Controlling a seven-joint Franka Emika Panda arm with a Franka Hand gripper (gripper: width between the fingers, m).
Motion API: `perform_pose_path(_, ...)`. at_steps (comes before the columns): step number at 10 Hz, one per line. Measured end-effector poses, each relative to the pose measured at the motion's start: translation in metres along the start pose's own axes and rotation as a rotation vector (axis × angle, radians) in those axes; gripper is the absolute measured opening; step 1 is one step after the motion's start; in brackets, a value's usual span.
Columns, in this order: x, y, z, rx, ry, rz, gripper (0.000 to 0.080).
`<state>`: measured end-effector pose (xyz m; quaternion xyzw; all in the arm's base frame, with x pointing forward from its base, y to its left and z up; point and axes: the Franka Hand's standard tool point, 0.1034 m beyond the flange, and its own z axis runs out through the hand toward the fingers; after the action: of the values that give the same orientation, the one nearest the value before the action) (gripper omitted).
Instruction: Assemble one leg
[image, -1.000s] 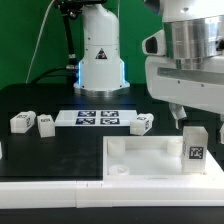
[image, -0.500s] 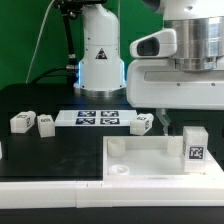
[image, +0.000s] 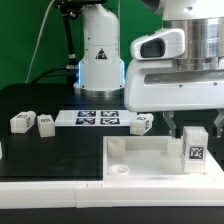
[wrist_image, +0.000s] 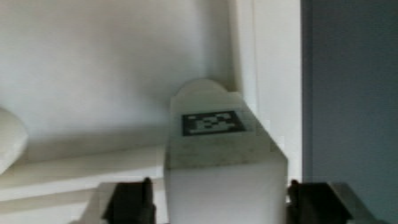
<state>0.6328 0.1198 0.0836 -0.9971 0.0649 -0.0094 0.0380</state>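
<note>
Above the tray's (image: 150, 160) corner, the gripper (image: 194, 128) is standing wide around the upright leg (image: 195, 148), pads (wrist_image: 128, 201) flanking it, apparently to grasp it.

We see the leg (image: 195, 147), a small white block with a black-and-white tag on its facing side, standing upright at the tray's (image: 140, 152) corner on the exterior view's right, tag visible (wrist_image: 215, 123) up close.

The black desk (image: 60, 150) carries the marker board (image: 98, 119), four loose legs (image: 22, 122) (image: 46, 124) (image: 142, 124), and the white tray (image: 140, 160).
</note>
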Motion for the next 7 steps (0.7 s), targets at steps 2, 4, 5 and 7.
perform_pose_path(2,0.0000,0.0000,0.0000,0.000,0.000,0.000,0.0288)
perform_pose_path(4,0.0001,0.0002,0.0000,0.001,0.000,0.042,0.0288)
perform_pose_path(5,0.0004,0.0016,0.0000,0.010,-0.002,0.097,0.0288)
perform_pose_path(7,0.0003,0.0026,0.0003,0.023,-0.009,0.336,0.0288)
